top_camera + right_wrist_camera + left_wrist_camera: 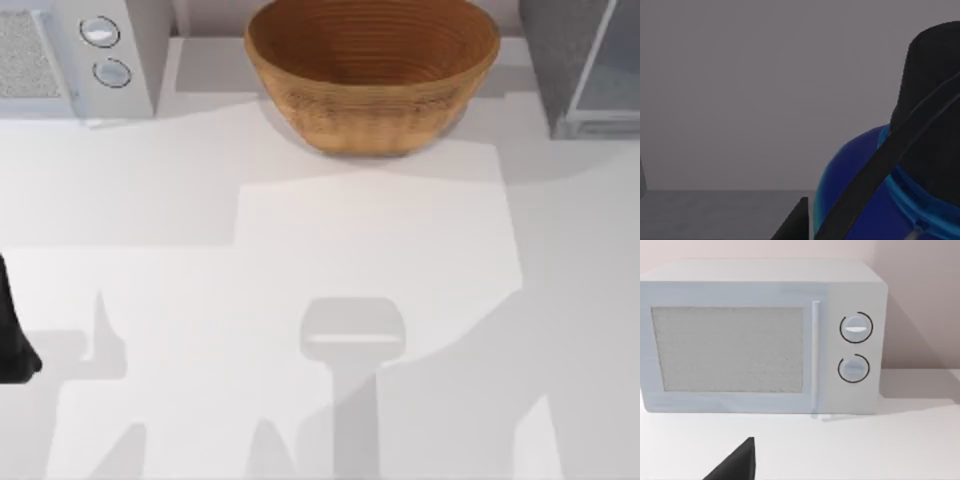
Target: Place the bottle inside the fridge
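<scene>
The small squat bottle (850,180) sits very close to the right wrist camera. It has a rounded deep-blue shoulder, a thin cyan ring (907,192) where the shoulder meets the neck, and a tall black round cap (935,100) above. A thin dark loop (875,170) runs slantwise across the shoulder and cap. Behind the bottle is a flat, dim dark grey wall, with a slightly darker grey floor below it. The grey matches the fridge's casing, but I cannot tell for certain that the bottle is inside. A black tip of the right gripper (792,222) shows just beside the bottle's shoulder. Whether that pincer is wide, narrow or gripping the bottle, I cannot tell.

From above, the tall dark grey fridge (560,60) with its pale bluish glassy panel stands at about 2 o'clock on the white table (400,250). A large brown woven basket (372,70) is at 12 o'clock. A light grey microwave (130,60) with two round dials and a speckled window is at about 10 o'clock.

The left arm (15,330) is parked at 9 o'clock, at the table's left edge. The left gripper (735,465) faces the microwave's front, well apart from it, and I cannot tell how wide it is.
</scene>
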Controlling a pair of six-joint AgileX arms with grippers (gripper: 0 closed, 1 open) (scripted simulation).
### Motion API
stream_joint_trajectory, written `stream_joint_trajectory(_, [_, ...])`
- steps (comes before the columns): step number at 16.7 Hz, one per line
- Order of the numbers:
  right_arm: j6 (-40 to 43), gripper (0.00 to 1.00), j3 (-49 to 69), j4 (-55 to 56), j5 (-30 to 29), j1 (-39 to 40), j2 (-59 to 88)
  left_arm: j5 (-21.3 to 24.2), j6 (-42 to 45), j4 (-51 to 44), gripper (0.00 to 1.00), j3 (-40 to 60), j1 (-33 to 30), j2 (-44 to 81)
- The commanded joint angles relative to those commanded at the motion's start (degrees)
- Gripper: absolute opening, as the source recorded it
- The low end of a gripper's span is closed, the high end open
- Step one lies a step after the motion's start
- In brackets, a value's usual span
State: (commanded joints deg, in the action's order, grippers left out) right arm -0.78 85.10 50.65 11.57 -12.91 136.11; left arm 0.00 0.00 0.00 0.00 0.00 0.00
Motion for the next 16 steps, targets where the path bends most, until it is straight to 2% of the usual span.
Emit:
stream_joint_trajectory(10, [0.0, 0.98, 0.0, 0.0, 0.0, 0.0, 0.0, 0.0, 0.0, 0.0, 1.0, 0.0, 0.0, 0.0])
stream_joint_trajectory(16, [0.0, 1.0, 0.0, 0.0, 0.0, 0.0, 0.0, 0.0, 0.0, 0.0, 1.0, 0.0, 0.0, 0.0])
